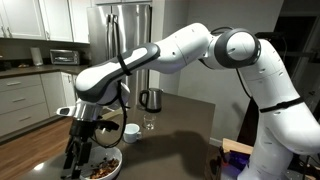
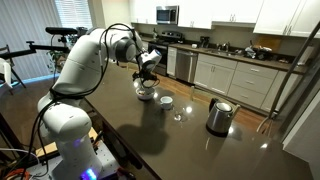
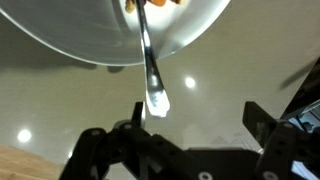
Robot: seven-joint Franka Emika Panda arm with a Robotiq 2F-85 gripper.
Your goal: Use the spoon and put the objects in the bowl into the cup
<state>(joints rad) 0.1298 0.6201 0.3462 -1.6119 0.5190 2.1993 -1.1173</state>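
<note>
While your claw [image 3: 195,122] hangs low just off the rim of the bowl [image 3: 80,35], its jaws stand wide apart and clamp nothing. You can see in the wrist view that the spoon [image 3: 148,60] leans out of the bowl, its handle crossing the rim and its flat end lying just beside one finger [image 3: 135,118]; whether they touch you cannot tell. Small brown and reddish objects [image 1: 102,157] lie heaped in the bowl, around the spoon's far end. On the dark table [image 1: 190,130] the cup [image 1: 131,132] stands near the bowl in both exterior views, with a small clear glass [image 1: 149,124] just beyond it and a steel kettle [image 2: 219,116] further off.
</note>
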